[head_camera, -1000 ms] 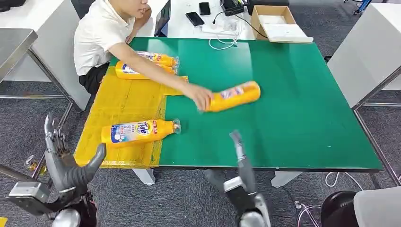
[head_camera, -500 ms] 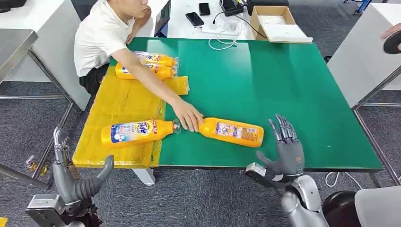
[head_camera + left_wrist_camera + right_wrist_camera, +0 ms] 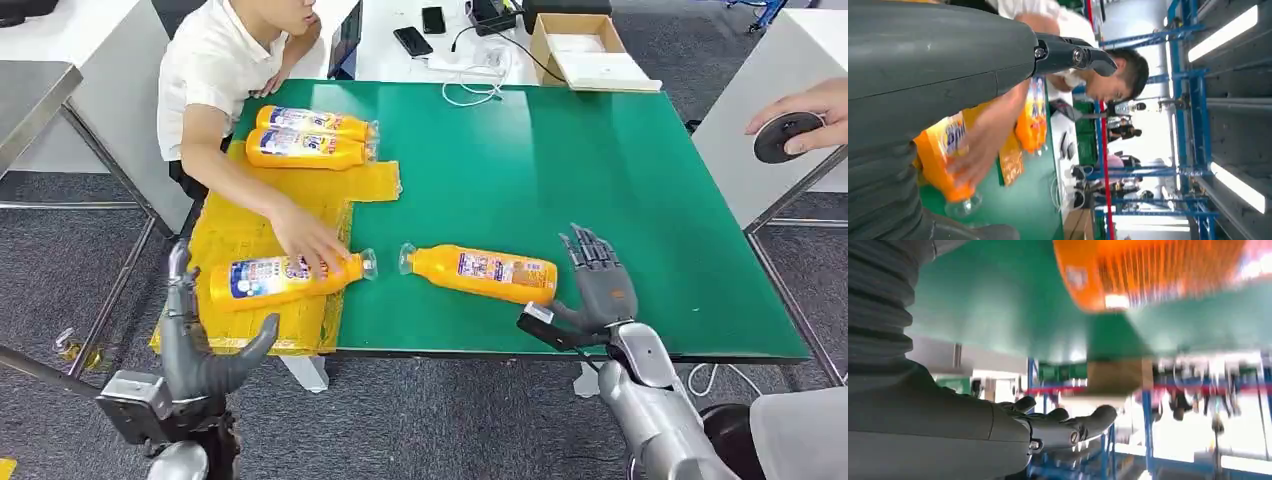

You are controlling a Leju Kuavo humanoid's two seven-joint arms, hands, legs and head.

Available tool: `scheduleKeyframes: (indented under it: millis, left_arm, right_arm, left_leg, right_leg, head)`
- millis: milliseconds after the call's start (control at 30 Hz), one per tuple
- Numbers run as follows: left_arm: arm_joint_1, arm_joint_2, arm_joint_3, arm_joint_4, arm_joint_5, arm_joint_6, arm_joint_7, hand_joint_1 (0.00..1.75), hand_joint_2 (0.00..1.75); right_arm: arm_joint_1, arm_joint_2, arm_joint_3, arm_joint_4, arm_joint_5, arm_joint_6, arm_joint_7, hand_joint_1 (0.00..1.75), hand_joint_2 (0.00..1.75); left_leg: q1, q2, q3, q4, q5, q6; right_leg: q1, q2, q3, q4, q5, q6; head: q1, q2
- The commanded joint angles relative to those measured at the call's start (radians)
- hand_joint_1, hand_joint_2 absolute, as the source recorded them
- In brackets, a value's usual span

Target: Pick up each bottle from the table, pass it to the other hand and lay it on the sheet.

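Now, right hand (image 3: 597, 283) open by orange bottle (image 3: 484, 273) near table's (image 3: 620, 190) front edge, left hand (image 3: 195, 345) open, empty, below sheet (image 3: 262, 215).

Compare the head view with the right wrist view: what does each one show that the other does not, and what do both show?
Of the two, only the head view shows the yellow sheet, three bottles on it, and a person's hand on the nearest bottle. Of the two, only the right wrist view shows blue racking beyond the table. Both show the green table, the orange bottle on it and the open right hand.
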Motion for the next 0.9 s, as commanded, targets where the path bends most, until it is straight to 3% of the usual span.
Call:
scheduleKeyframes:
  millis: [33,767,867,900]
  left_arm:
    - [-0.095,0.01,-0.059,0.135,0.012,-0.004,0.011,0.0,1.75]
    - [-0.155,0.02,-0.112,0.178,0.03,-0.046,0.027,0.0,1.75]
    - [-0.165,0.019,-0.117,0.19,0.039,-0.053,0.038,0.0,1.75]
    - [-0.169,0.019,-0.117,0.193,0.046,-0.056,0.045,0.0,1.75]
  right_arm:
    - [-0.158,0.106,0.049,0.282,-0.022,0.053,0.001,0.0,1.75]
    - [-0.164,0.178,0.018,0.314,-0.089,0.122,-0.019,0.0,1.75]
    - [-0.185,0.174,0.031,0.331,-0.068,0.144,0.065,0.0,1.75]
    - [-0.197,0.172,0.041,0.343,-0.049,0.173,0.139,0.0,1.75]
  left_leg:
    - [0.0,0.006,0.005,-0.002,-0.002,-0.002]
    - [0.0,0.002,0.002,-0.001,-0.001,-0.002]
    - [0.0,0.003,0.002,0.0,-0.002,-0.002]
    - [0.0,0.003,0.0,0.0,-0.001,-0.001]
  right_leg:
    - [0.001,0.005,0.003,-0.001,0.0,-0.003]
    - [0.001,0.001,0.0,0.0,-0.001,-0.002]
    - [0.0,0.002,0.0,0.001,-0.002,-0.003]
    - [0.001,0.002,-0.001,0.0,-0.001,-0.002]
  head:
    - [0.0,0.0]
    - [0.0,0.0]
    - [0.0,0.0]
    - [0.0,0.0]
